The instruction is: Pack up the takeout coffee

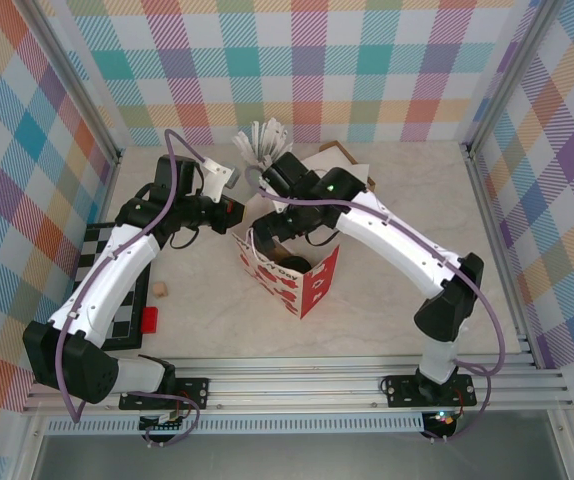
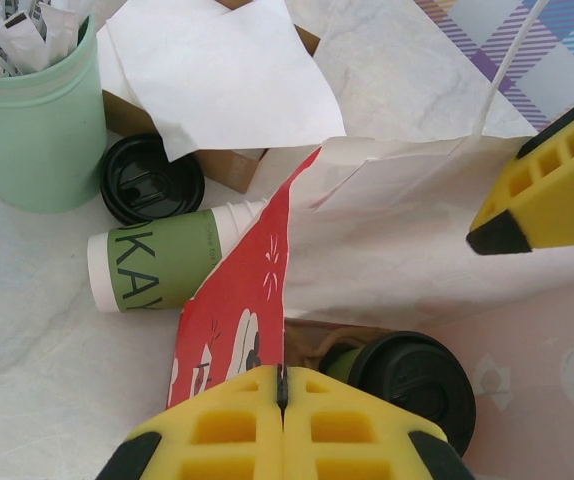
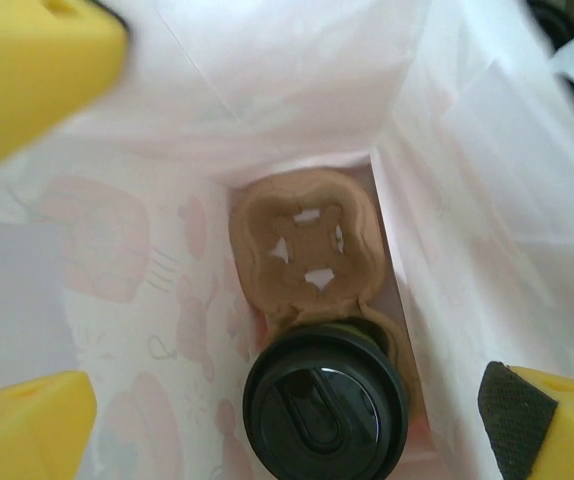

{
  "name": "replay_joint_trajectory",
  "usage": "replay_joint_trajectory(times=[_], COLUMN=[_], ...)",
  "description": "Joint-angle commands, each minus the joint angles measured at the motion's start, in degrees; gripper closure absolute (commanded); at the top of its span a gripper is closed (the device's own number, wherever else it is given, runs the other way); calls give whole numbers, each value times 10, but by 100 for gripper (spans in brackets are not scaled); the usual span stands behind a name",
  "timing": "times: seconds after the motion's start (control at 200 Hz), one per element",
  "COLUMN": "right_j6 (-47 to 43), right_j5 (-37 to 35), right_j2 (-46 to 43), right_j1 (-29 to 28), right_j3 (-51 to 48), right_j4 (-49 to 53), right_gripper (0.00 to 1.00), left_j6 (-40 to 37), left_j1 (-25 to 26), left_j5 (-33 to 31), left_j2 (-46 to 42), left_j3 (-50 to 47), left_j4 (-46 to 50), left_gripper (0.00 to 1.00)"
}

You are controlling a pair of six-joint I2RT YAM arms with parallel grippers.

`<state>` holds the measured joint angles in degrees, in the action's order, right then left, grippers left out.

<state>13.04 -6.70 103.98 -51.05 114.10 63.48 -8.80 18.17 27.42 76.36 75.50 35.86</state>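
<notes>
The takeout coffee (image 3: 325,405), a dark green cup with a black lid, stands in the near slot of a brown cardboard carrier (image 3: 302,235) at the bottom of the red-and-white paper bag (image 1: 302,280). My right gripper (image 3: 287,430) hangs open above it inside the bag's mouth, its fingers well apart from the cup. My left gripper (image 2: 282,385) is shut on the bag's red rim (image 2: 242,290), with the coffee's lid (image 2: 412,385) visible just beyond. From the top, the left gripper (image 1: 235,212) is at the bag's left rim and the right gripper (image 1: 285,238) is over the bag.
Behind the bag stand a pale green cup of white-wrapped sticks (image 2: 32,130), a loose black lid (image 2: 152,180), a green-sleeved cup stack lying on its side (image 2: 162,265) and a brown box under white paper (image 2: 217,75). A checkered mat (image 1: 102,270), a red block (image 1: 149,319) and a wooden cube (image 1: 161,290) lie left.
</notes>
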Motion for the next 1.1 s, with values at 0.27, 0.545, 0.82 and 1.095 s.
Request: replay_joint_trajectory(times=[0.27, 0.545, 0.82, 1.095], right_j6=[-18, -36, 73, 87], right_j5=[-9, -25, 41, 81], right_j2=[-114, -249, -220, -13], right_j1=[-3, 25, 191, 234], right_j3=[-34, -166, -185, -61], right_j4=[-140, -316, -325, -299], right_gripper=[0, 0, 0, 25], left_j6=[50, 168, 303, 379], left_j1=[1, 2, 6, 11], left_j5=[-46, -116, -193, -249], left_j2=[-17, -76, -166, -215], left_j3=[-5, -48, -109, -151], left_j4=[-5, 4, -12, 3], left_gripper=[100, 100, 100, 100])
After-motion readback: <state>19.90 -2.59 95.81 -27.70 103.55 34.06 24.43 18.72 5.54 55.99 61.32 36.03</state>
